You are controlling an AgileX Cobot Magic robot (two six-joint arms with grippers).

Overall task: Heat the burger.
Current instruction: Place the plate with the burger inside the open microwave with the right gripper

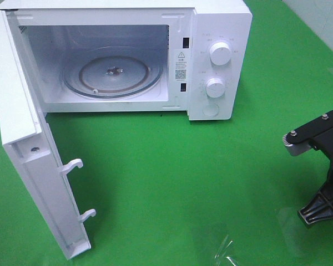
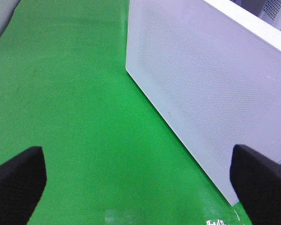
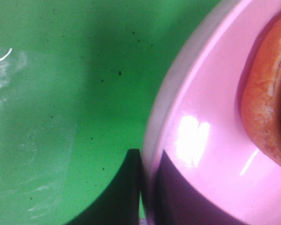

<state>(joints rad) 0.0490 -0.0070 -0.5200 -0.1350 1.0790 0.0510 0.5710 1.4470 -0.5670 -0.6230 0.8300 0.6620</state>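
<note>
The burger (image 3: 267,108) shows only in the right wrist view, as the golden-brown edge of its bun, lying on a pink plate (image 3: 201,117). My right gripper (image 3: 147,157) is shut on the plate's rim, with one dark finger (image 3: 126,192) outside on the green cloth and the other inside on the plate. In the exterior high view only the right arm (image 1: 322,166) shows, at the right edge; the plate and burger are out of that frame. My left gripper (image 2: 140,185) stands wide open and holds nothing, beside the outer face of the microwave door (image 2: 210,84).
The white microwave (image 1: 222,33) stands at the back with its door (image 1: 28,149) swung open to the left. Its glass turntable (image 1: 114,75) carries nothing. Two knobs (image 1: 219,54) sit on its right panel. Green cloth (image 1: 183,183) covers the table.
</note>
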